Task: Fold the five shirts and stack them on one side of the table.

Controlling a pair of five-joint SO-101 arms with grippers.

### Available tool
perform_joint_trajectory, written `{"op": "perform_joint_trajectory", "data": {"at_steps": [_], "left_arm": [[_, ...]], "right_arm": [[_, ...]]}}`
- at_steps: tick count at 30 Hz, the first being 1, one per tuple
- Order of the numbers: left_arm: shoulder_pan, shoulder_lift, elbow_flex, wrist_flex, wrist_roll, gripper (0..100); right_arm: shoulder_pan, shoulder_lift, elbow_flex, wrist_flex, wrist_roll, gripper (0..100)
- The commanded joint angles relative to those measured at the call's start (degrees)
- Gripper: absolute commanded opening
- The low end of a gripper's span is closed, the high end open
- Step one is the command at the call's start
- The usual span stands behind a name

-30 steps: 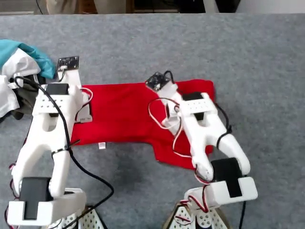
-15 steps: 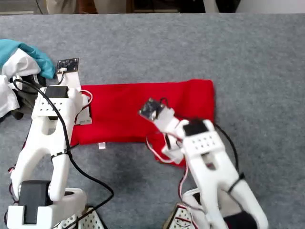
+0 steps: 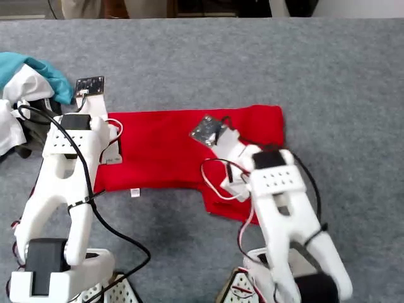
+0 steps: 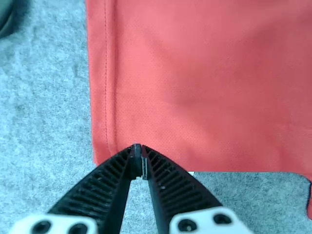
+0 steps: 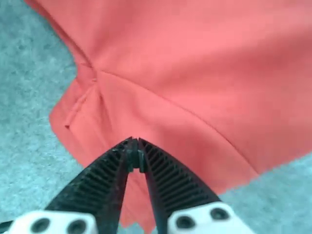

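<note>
Just off the red shirt's point(image 3: 158, 151) left end I see a heap of teal and white clothes point(image 3: 38, 71) on the grey table point(image 3: 284, 63). From above, both arms cover parts of the shirt, which lies folded in half lengthwise. The left gripper point(image 4: 137, 157) is clenched at its stitched hem corner; I cannot tell whether cloth is pinched. The right gripper point(image 5: 134, 155) is clenched over the sleeve seam.

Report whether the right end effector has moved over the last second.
Yes. The right end effector pulled back from the red shirt's far edge toward its near edge, then returned partway.
</note>
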Motion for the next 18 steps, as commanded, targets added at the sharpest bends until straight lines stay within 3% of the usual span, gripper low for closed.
{"op": "perform_joint_trajectory", "data": {"at_steps": [1, 8, 18], "left_arm": [[0.2, -1.5, -0.3, -0.5, -0.4, 2], [0.1, -1.5, -0.2, -0.4, -0.4, 2], [0.1, -1.5, 2.8, -0.9, -0.4, 2]], "right_arm": [[-3.2, 5.7, -3.1, -1.6, 0.0, 0.2], [-8.5, 7.1, -1.0, -1.9, 0.4, 0.2], [-8.8, 4.4, 10.2, -0.4, 7.1, 0.2]]}}
